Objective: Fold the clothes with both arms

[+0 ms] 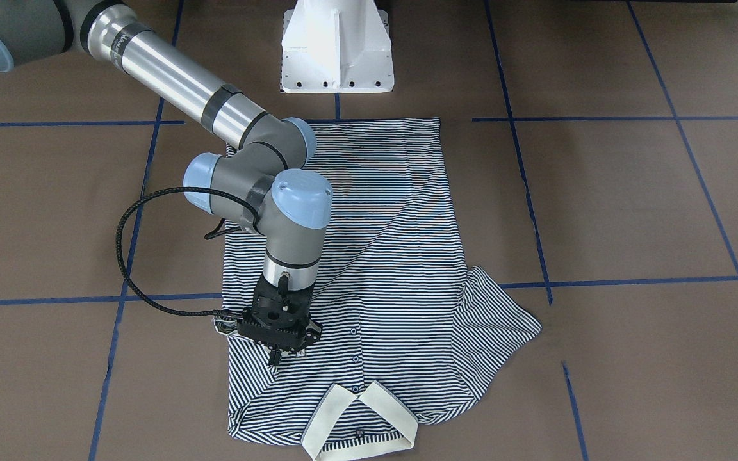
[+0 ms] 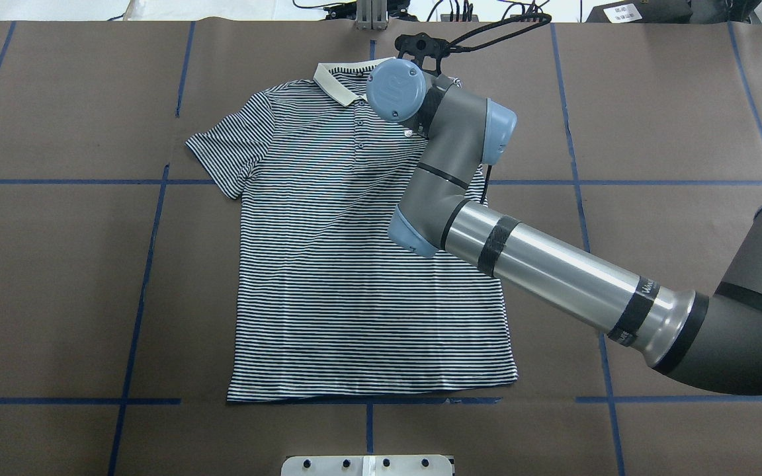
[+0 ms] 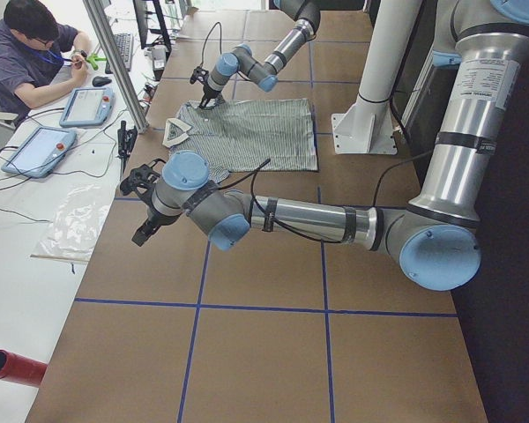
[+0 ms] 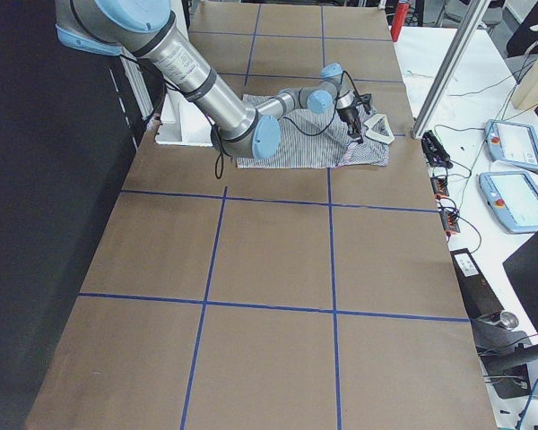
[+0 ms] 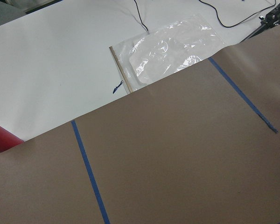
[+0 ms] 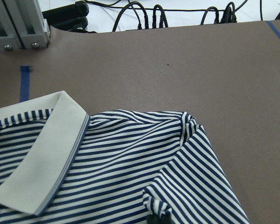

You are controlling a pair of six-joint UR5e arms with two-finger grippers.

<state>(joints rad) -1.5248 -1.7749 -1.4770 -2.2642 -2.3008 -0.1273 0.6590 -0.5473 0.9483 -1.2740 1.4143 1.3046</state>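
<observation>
Logged polo shirt spread flat, front up, on the brown surface, with cream collar open and hem at the end opposite the collar. Located right hand just beside the collar, over the shoulder on the robot's right, pointing down with fingertips on the striped fabric. Read it as clenched on the shirt: in the right wrist view, saw a small bunch of cloth pinched up at the bottom edge, with the shoulder seam running away from the collar. On the other side of the collar, saw one sleeve lying out flat. Traced right arm crossing above the shirt body, hem-ward of the collar. Found left hand well apart from the collar, off the shirt, hovering over bare surface. Cannot tell whether released or clenched: caught only by the side camera, with no fingers in its own wrist view.
</observation>
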